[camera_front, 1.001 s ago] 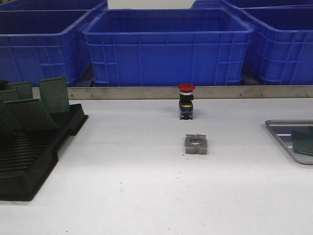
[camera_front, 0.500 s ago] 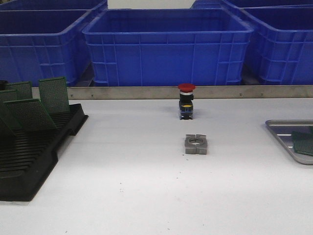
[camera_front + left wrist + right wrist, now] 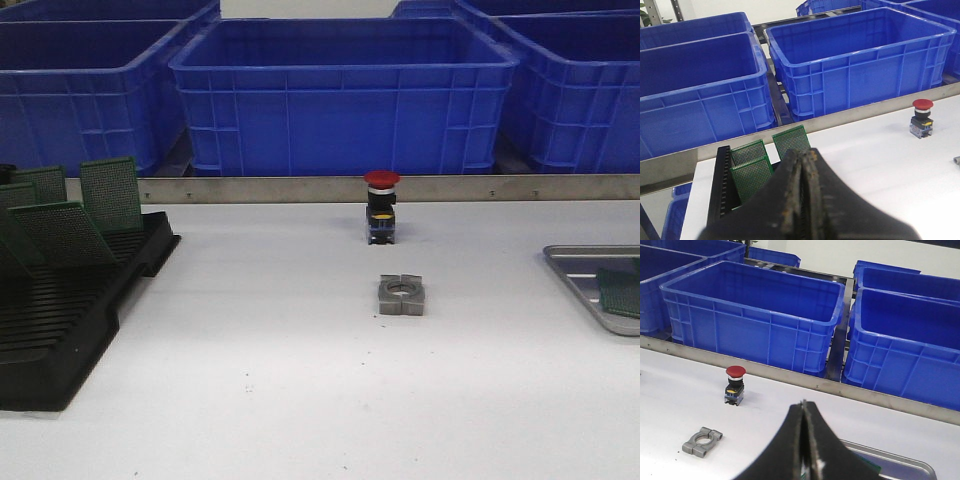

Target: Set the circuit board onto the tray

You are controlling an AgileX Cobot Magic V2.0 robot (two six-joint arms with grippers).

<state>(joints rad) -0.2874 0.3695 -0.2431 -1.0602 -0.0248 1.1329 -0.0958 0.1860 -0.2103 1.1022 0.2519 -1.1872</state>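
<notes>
Green circuit boards stand upright in a black slotted rack at the table's left; the hindmost stands alone and another leans in front. Two more circuit boards lie flat in the grey tray at the right edge. Neither gripper shows in the front view. My left gripper is shut and empty, hovering short of the rack's boards. The right gripper is also shut with nothing in it, above the table with the tray's rim behind it and a green board corner showing.
A red-capped push button stands at the table's middle back, with a grey metal clamp ring just in front of it. Big blue bins line the back behind a metal rail.
</notes>
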